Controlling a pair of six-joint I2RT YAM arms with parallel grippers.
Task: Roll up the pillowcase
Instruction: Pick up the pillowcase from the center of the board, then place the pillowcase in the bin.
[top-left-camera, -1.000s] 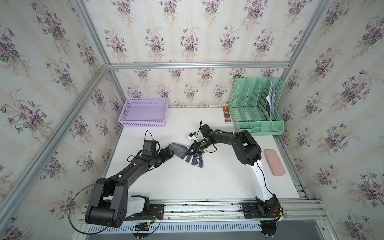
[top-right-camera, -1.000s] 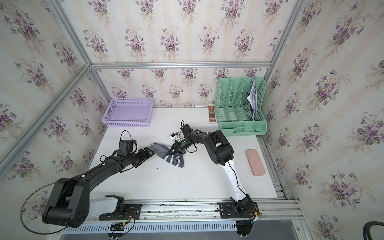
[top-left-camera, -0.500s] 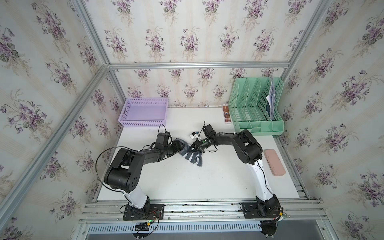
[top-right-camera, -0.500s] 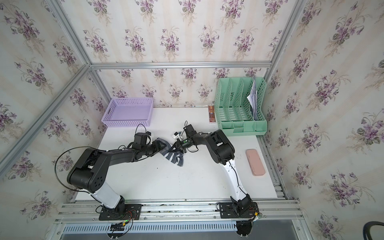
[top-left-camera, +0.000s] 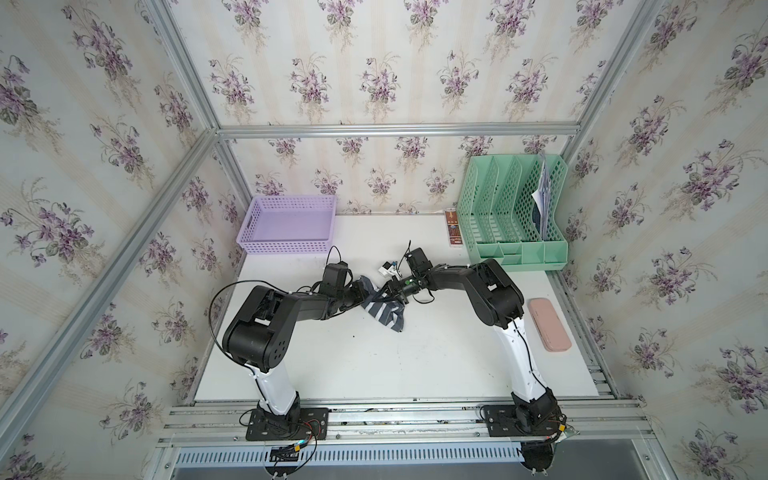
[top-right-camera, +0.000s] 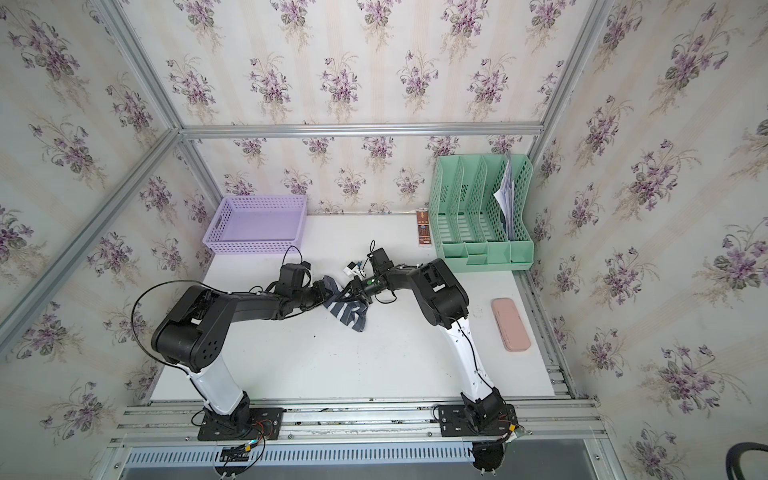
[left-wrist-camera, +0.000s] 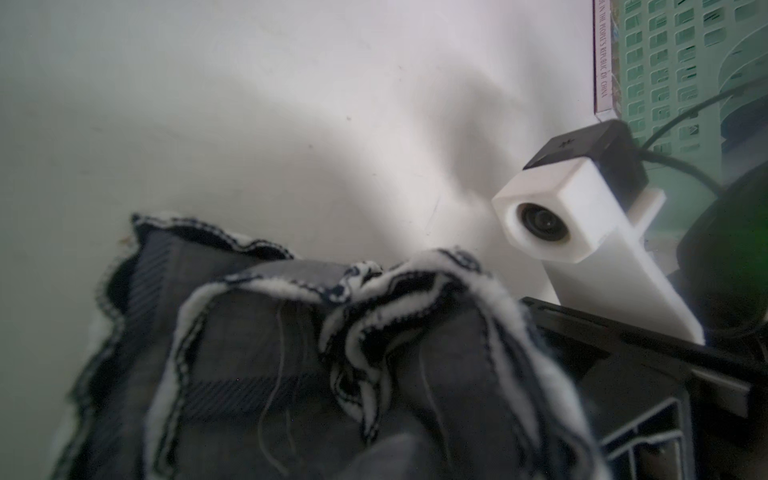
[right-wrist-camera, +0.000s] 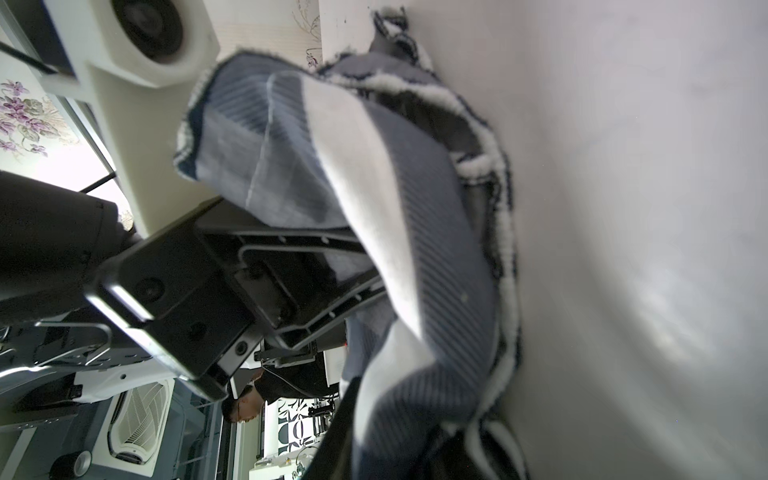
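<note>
Pillowcase (top-left-camera: 386, 313) bunched at centre of table (top-left-camera: 436, 357), long axis slanting toward front rail (top-left-camera: 415, 409), upper end wedged between both grippers. Left gripper (top-left-camera: 362, 291) pinches that end, apparently; right gripper (top-left-camera: 387, 291) touches cloth, jaw gap indiscernible.

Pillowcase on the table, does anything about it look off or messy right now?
Yes. The pillowcase is a crumpled wad in the middle of the table, not a tidy roll: one striped tail sprawls loose toward the front edge, and stray threads hang from it in the left wrist view. Nothing else looks disturbed.
</note>
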